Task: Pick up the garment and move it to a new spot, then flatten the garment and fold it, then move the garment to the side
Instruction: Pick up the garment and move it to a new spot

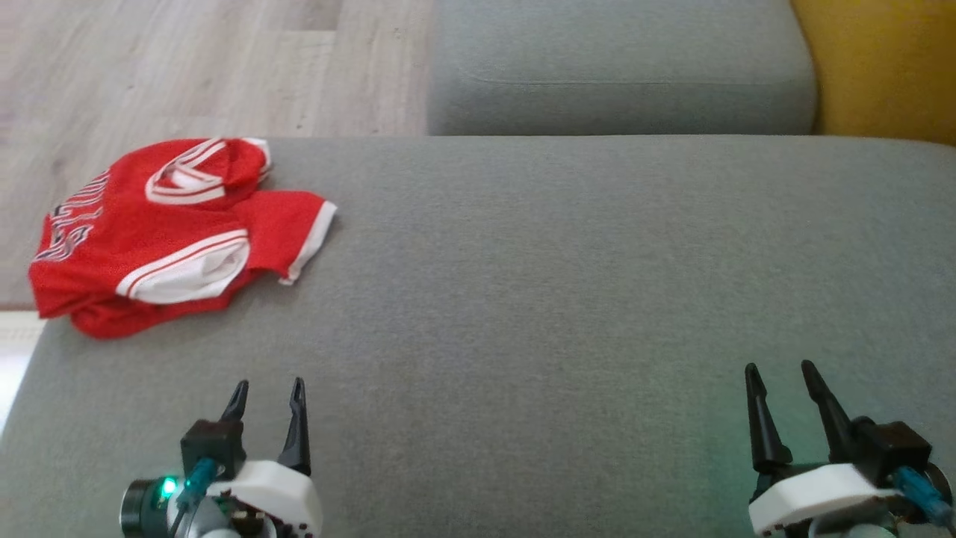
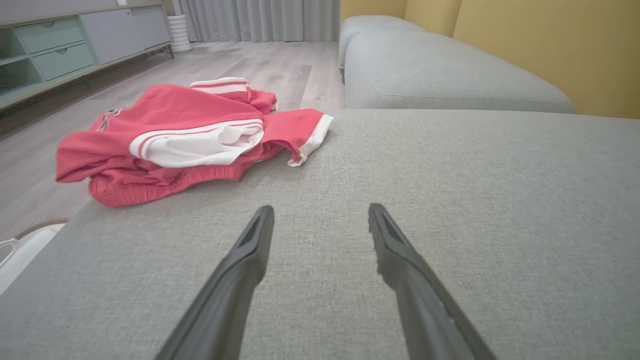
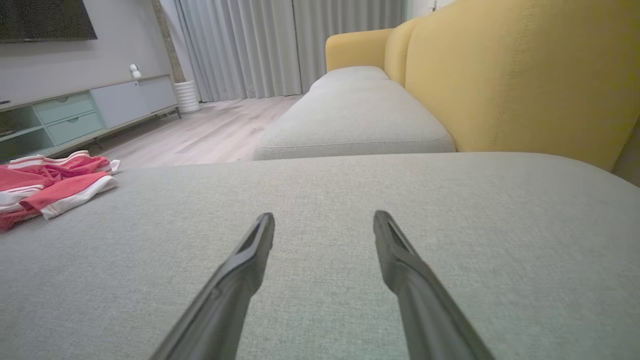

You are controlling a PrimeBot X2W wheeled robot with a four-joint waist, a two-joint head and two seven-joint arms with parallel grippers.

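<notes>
Ready for the pick-up: a crumpled red mesh jersey with white trim [image 1: 172, 232] lies bunched at the far left corner of the broad grey fabric sofa cushion [image 1: 560, 299]. My left gripper [image 1: 269, 383] and right gripper [image 1: 779, 366] hover over the cushion's near edge, both spread wide and empty. The first step looks not yet begun. I judge the next move calls for my left arm, the nearer one, to reach forward and pinch a raised fold. The jersey's white lettering is broken by folds and unreadable, its lower layers are hidden, and its left edge seems to droop over the cushion's side.
</notes>
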